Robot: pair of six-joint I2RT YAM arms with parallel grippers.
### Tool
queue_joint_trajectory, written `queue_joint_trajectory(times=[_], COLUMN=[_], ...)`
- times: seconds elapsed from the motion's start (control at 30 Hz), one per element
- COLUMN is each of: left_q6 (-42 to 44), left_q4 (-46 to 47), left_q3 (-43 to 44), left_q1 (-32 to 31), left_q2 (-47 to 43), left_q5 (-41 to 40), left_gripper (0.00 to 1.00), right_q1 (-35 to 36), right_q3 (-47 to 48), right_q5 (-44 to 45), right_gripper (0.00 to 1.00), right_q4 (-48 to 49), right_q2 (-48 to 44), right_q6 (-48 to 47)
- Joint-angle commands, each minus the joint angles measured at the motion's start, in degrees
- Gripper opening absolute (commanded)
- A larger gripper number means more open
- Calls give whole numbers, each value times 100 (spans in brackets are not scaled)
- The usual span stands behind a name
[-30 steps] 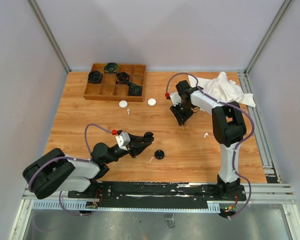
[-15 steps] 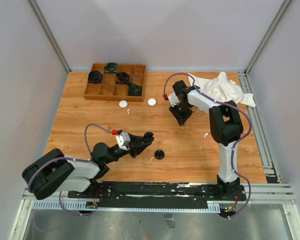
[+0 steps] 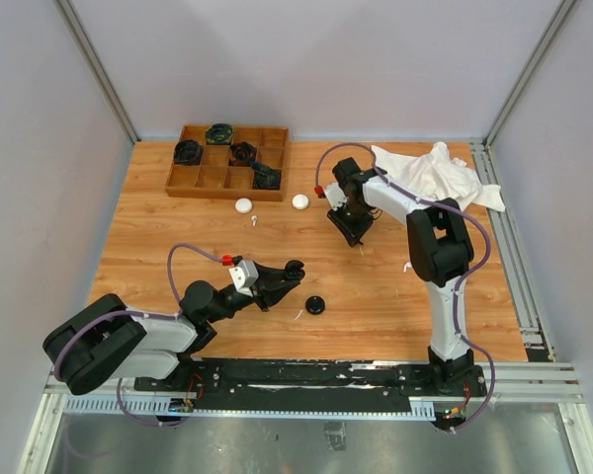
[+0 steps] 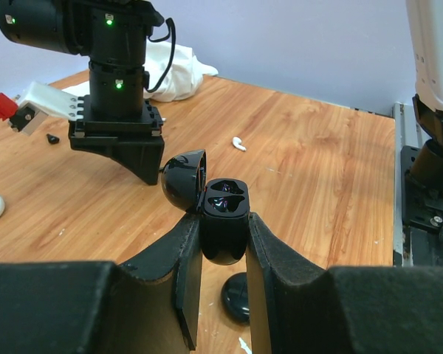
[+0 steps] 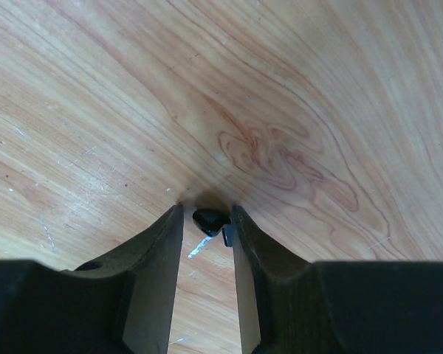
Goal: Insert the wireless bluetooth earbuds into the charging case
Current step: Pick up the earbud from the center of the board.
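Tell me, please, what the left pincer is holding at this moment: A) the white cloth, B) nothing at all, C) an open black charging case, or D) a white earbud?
C: in the left wrist view the left pincer is clamped on a black charging case whose lid is flipped open.

We see the bench (image 3: 178, 247) evenly and brightly lit from overhead, with only soft, short shadows and no harsh glare on the wood. At the left wrist the left fingers (image 4: 184, 273) are dark and soft-edged up close, while the glossy charging case (image 4: 223, 228) catches small glints. At the right wrist the right fingers (image 5: 151, 287) shade the gap between them, with the grain sharp beyond.
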Motion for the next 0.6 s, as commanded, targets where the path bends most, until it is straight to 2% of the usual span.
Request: queue_joint_trajectory(times=[0.0,0.23,0.57], left_q6=[75,68,49], left_q4=[122,85,84], left_q3=[105,119,122], left_q1=[35,35,35], left_q2=[-6,-10,-68], left_q5=[42,49,5], left_gripper=[0,0,0], right_q1=[105,105,132], right_q3=[158,13,-74], right_q5=[281,480,468], right_gripper=[33,32,21], right_q4=[-261,-444,-400], right_q2=[295,177,-20], right_q6=[-47,-88,8])
